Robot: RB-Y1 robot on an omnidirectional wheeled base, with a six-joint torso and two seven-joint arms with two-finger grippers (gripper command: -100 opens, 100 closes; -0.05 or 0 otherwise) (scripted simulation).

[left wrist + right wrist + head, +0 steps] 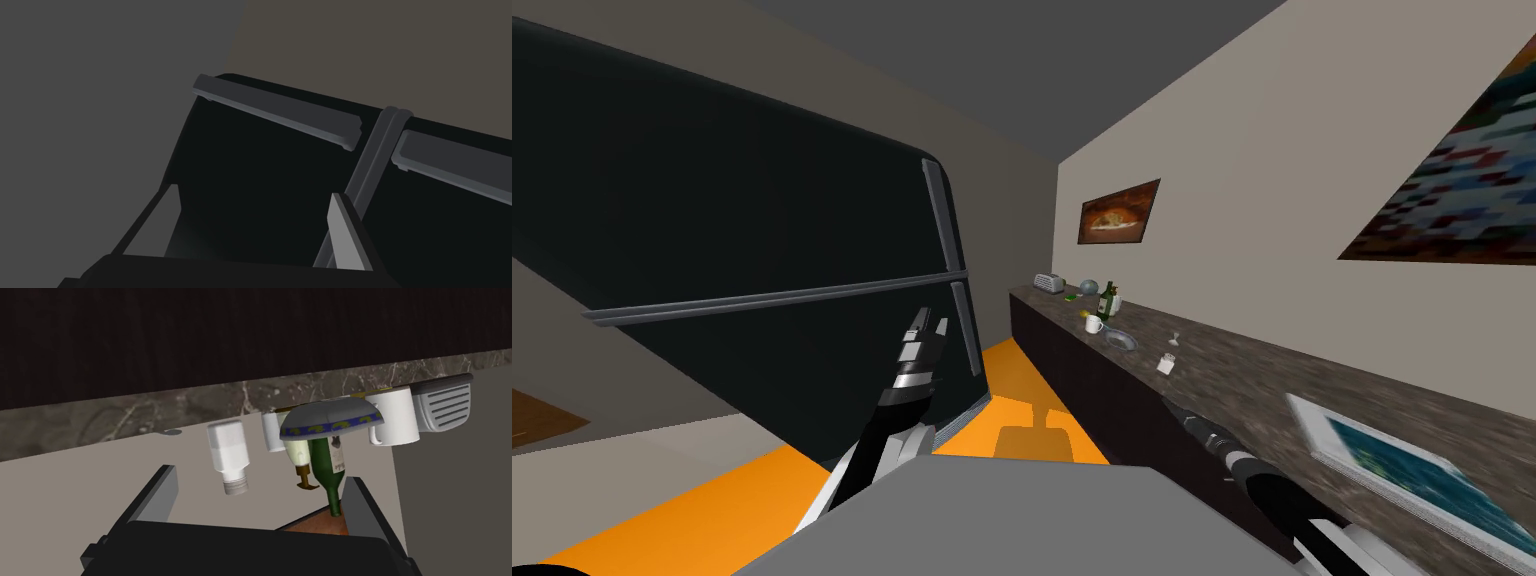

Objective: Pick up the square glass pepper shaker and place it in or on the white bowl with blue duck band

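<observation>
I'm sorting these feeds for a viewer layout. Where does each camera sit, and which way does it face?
Head view: on the head, looking down and forward between a black fridge and a counter; both forearms show, left gripper raised toward the fridge.
Left wrist view: on the left hand, facing the fridge's grey handles; its open fingers show.
Right wrist view: on the right hand, facing the counter's shaker and bowl; right gripper open.
Shared: head and right wrist views both show shaker, bowl, green bottle, toaster.

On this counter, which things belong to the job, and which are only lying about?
For the job: pepper shaker; bowl with blue band.
Lying about: green bottle; white mug; toaster; framed picture.
</observation>
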